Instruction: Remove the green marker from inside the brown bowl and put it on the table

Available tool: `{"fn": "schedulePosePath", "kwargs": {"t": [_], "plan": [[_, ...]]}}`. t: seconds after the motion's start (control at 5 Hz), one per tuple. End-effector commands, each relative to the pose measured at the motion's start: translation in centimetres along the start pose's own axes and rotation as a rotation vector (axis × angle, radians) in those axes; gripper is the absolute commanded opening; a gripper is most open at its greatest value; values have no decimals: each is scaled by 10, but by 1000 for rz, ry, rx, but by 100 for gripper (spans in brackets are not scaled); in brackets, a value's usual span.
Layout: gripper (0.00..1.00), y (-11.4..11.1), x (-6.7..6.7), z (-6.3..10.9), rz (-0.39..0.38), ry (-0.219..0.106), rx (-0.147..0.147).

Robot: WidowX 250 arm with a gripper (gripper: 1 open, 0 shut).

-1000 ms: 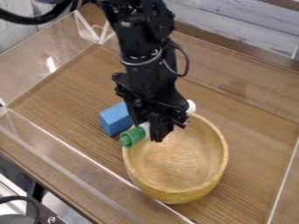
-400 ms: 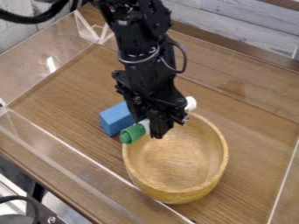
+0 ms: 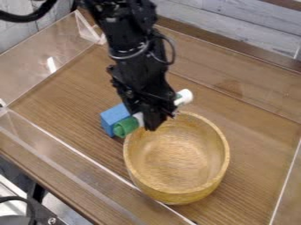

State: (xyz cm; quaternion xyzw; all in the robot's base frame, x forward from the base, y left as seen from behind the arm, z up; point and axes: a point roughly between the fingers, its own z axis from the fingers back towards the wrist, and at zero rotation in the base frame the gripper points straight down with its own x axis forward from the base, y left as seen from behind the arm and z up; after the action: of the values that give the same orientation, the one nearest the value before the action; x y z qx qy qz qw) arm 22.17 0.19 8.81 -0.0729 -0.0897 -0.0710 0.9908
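My gripper (image 3: pixel 150 119) points down over the left rim of the brown bowl (image 3: pixel 179 163) and is shut on the green marker (image 3: pixel 125 129). The marker lies crosswise in the jaws. Its green cap sticks out to the lower left, in front of a blue block, and its white end (image 3: pixel 184 97) sticks out to the upper right. It hangs above the rim, clear of the bowl's inside, which holds nothing. The bowl stands on the wood-grain table (image 3: pixel 70 88).
A blue rectangular block (image 3: pixel 112 117) sits on the table just left of the bowl, under the marker's cap. Clear acrylic walls (image 3: pixel 35 54) edge the table on the left, back and front. Bare tabletop stretches to the left and behind the arm.
The gripper, still holding the marker, has edged slightly left and away from the bowl's middle, so the green cap now overlaps the blue block. The bowl and block have not moved.
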Motion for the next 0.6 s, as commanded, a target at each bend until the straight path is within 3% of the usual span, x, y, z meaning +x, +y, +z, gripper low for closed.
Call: {"fn": "schedulePosePath", "kwargs": {"t": [0.0,0.4], "plan": [[0,15,8,2,0,-27,18],[0,28,13,-7,20,-18,42]]}}
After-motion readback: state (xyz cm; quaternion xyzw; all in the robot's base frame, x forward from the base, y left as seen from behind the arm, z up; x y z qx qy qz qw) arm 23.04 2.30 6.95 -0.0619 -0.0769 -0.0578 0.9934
